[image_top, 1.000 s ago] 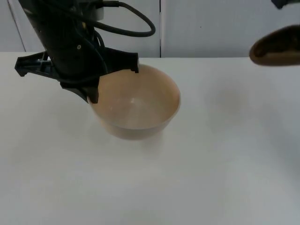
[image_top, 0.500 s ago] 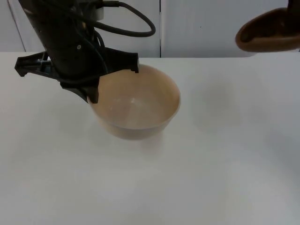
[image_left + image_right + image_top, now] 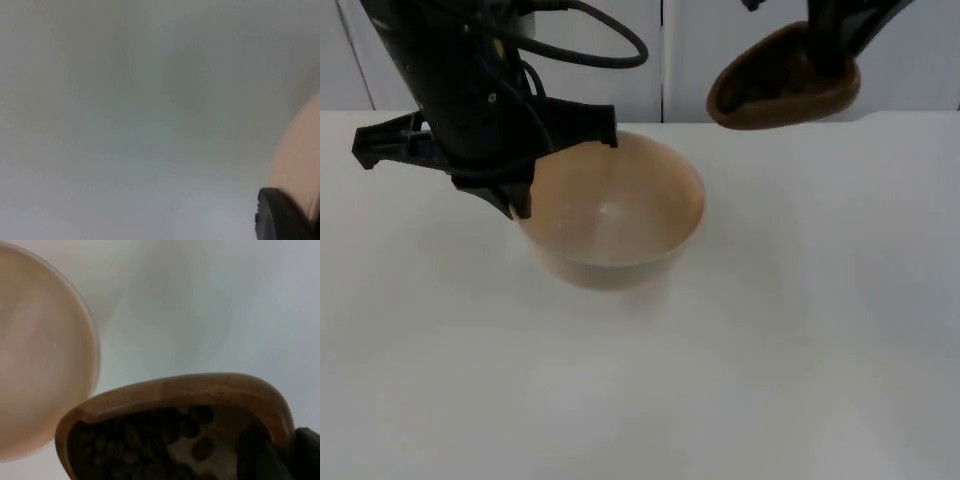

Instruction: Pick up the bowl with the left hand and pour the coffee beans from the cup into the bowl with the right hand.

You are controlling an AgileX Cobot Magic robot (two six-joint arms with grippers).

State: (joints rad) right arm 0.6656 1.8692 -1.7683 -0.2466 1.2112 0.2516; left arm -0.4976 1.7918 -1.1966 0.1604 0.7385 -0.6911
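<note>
Top view: the left hand [image 3: 520,190] is clamped on the near-left rim of the bowl [image 3: 610,215], left of centre in the frame, and by its shadow on the white table [image 3: 770,350] the bowl looks held well clear of the surface. The bowl is empty inside, tan and smooth. At the upper right, the right hand [image 3: 830,45] is closed on the brown cup [image 3: 782,90], which hangs in the air, up and to the right of the bowl and apart from it, in front of the grey wall [image 3: 720,50].

From the right wrist, the cup [image 3: 175,430] is partly full of dark beans [image 3: 150,440], and the bowl [image 3: 40,355] lies beyond its lip, not under it. From the left wrist, a black fingertip [image 3: 280,215] sits against the bowl's pale side [image 3: 300,155].

So the pick-up looks done and the approach for the pour is on. Next, I'd say, the cup needs to travel over the bowl's mouth, lip above the middle, then tip slowly so the beans don't skip over the rim.
</note>
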